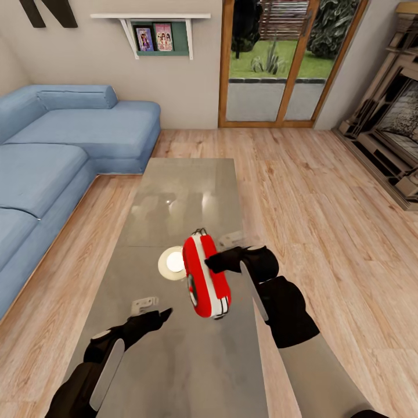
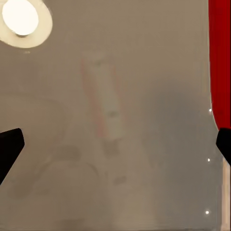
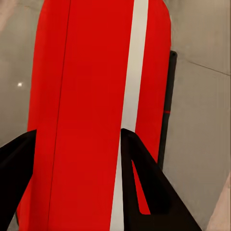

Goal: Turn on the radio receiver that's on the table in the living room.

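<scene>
Head view, left to right: blue sofa (image 1: 52, 151) along the left wall, the table (image 1: 174, 191) running down the middle of the wood floor (image 1: 325, 220), glass doors (image 1: 284, 64) behind it, fireplace (image 1: 389, 133) at far right. Wall shelf (image 1: 154, 29) with two pictures above the sofa end.

Left gripper (image 1: 152, 318) hovers low over the near left part of the tabletop, fingers parted, nothing between them. Left wrist view confirms: both dark fingertips (image 2: 9, 144) sit at opposite edges of the frame with bare glossy tabletop (image 2: 144, 120) between. That view also catches the cream disc (image 2: 24, 19) and a red strip of the radio receiver (image 2: 220, 62) at one edge, plus a faint reflection in the top.

Cream disc (image 1: 172, 262) lies flat on the table, just left of and partly behind the radio.

Radio receiver (image 1: 206, 276) is mid-table, tilted, white band facing up, round dial on its near-left face.

Right gripper (image 1: 220, 261) comes in from the right, fingertips at the radio's upper right side. Right wrist view shows what the head view can't: red body (image 3: 82, 120) and white band (image 3: 130, 96) up close, one finger (image 3: 14, 163) on each side of the casing. Contact or real clamping: cannot tell.
</scene>
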Motion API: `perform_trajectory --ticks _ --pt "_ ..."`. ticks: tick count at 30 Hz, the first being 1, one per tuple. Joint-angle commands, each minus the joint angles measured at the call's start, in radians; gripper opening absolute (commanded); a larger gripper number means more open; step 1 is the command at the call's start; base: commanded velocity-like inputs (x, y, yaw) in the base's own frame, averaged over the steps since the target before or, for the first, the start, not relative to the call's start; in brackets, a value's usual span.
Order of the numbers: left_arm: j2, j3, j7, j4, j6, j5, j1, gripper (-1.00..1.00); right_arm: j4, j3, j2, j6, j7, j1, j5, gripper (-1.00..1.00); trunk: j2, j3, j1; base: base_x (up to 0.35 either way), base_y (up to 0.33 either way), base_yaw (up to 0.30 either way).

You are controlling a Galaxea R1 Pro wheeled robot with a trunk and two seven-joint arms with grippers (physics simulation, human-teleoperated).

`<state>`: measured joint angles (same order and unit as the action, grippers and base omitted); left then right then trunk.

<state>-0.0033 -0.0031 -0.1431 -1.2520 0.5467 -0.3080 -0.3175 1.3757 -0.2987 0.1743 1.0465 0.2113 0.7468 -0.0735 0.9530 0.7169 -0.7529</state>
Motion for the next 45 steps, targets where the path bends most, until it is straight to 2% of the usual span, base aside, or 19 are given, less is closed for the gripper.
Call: perform_trajectory --ticks 1,4,5,7,10,11,12,13,15,18,21,23,25,38,39,45 --pt "0.0 0.0 -0.018 0.0 0.0 0.001 0.0 1.0 -0.001 0.0 0.0 0.001 0.026 0.0 0.01 -1.0 0.0 0.0 0.0 0.0 0.0 0.0" --pt "0.005 0.0 -0.103 -0.002 0.002 0.005 0.0 1.0 -0.005 0.0 -0.002 0.001 0.12 0.0 0.01 -1.0 0.0 0.0 0.0 0.0 0.0 0.0" --pt "0.008 0.0 -0.143 -0.003 0.003 0.007 0.0 1.0 -0.007 0.0 -0.016 0.001 0.161 0.0 0.009 -1.0 0.0 0.0 0.0 0.0 0.0 0.0" --pt "0.012 0.0 -0.174 -0.004 0.003 0.008 0.0 1.0 -0.008 0.0 -0.027 0.001 0.191 0.0 0.007 -1.0 0.0 0.0 0.0 0.0 0.0 0.0" --pt "0.038 0.001 -0.237 -0.01 0.011 0.005 0.0 1.0 -0.013 -0.001 -0.046 0.001 0.238 0.0 0.002 -1.0 0.0 0.0 0.0 0.0 0.0 0.0" --pt "0.044 0.0 -0.277 -0.012 0.014 0.004 0.0 1.0 -0.013 -0.001 -0.047 0.001 0.243 0.0 0.001 -1.0 0.0 0.0 0.0 0.0 0.0 0.0" --pt "0.058 0.005 -0.387 -0.012 0.016 0.008 0.0 1.0 -0.013 -0.002 -0.049 0.001 0.251 0.0 0.007 -1.0 0.0 0.0 0.0 0.0 0.0 0.0" --pt "0.065 0.006 -0.411 -0.012 0.016 0.008 0.0 1.0 -0.013 -0.003 -0.05 0.001 0.253 0.0 0.009 -1.0 0.0 0.0 0.0 0.0 0.0 0.0" --pt "0.076 0.007 -0.429 -0.012 0.017 0.007 0.0 1.0 -0.013 -0.004 -0.051 0.001 0.257 0.0 0.009 -1.0 0.0 0.0 0.0 0.0 0.0 0.0" --pt "0.099 0.008 -0.449 -0.012 0.017 0.003 0.0 1.0 -0.014 -0.006 -0.066 0.001 0.274 0.0 0.01 -1.0 0.0 0.0 0.0 0.0 0.0 0.0" --pt "0.118 0.008 -0.461 -0.009 0.017 0.006 0.0 1.0 -0.014 -0.009 -0.13 0.001 0.362 0.0 0.005 -1.0 0.0 0.0 0.0 0.0 0.0 0.0" --pt "0.121 0.008 -0.462 -0.008 0.016 0.008 0.0 1.0 -0.014 -0.009 -0.15 0.001 0.375 0.0 0.001 -1.0 0.0 0.0 0.0 0.0 0.0 0.0" --pt "0.125 0.008 -0.463 -0.006 0.018 0.009 0.0 1.0 -0.013 -0.009 -0.188 0.001 0.386 0.0 -0.003 -1.0 0.0 0.0 0.0 0.0 0.0 0.0" --pt "0.132 0.009 -0.463 -0.004 0.019 0.01 0.0 1.0 -0.014 -0.008 -0.234 0.001 0.387 0.0 -0.012 -1.0 0.0 0.0 0.0 0.0 0.0 0.0" --pt "0.132 0.009 -0.463 -0.004 0.019 0.01 0.0 -1.0 -0.014 -0.008 -0.236 0.001 0.387 0.0 -0.012 -1.0 0.0 0.0 0.0 0.0 0.0 0.0" --pt "0.131 0.005 -0.463 -0.01 0.02 0.008 0.0 -1.0 -0.014 -0.005 -0.24 0.001 0.387 0.0 -0.012 -1.0 0.0 0.0 0.0 0.0 0.0 0.0"
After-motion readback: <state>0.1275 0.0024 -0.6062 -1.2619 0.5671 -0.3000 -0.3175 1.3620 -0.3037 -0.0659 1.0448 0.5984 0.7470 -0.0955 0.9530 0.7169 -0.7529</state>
